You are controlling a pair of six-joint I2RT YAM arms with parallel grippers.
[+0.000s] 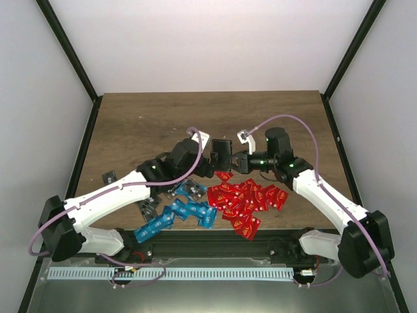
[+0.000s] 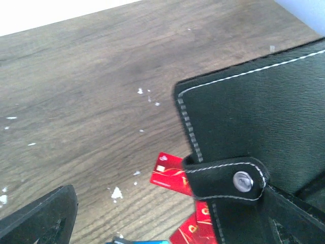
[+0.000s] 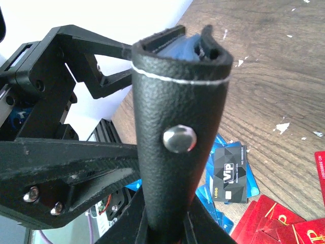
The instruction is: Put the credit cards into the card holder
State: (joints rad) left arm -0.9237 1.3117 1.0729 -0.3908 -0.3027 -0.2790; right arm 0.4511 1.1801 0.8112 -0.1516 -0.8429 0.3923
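My right gripper (image 1: 235,159) clamps the card holder (image 1: 223,150). My left gripper (image 1: 212,162) is spread wide (empty). The credit cards (image 1: 244,199) lie loose on the table; apparently none loaded.

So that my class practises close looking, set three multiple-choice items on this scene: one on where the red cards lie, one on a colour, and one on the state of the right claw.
1. In the top view, compared with the blue cards, the red cards lie:
A) to the left
B) to the right
C) far behind

2. The inside of the card holder is:
A) red
B) light blue
C) yellow

3. The right claw is:
A) open and empty
B) shut on a red card
C) shut on the card holder

Answers:
1 B, the red heap takes up the right side of the spread.
2 B, blue lining shows at the holder's top edge in the right wrist view.
3 C, it clamps the holder's lower end.
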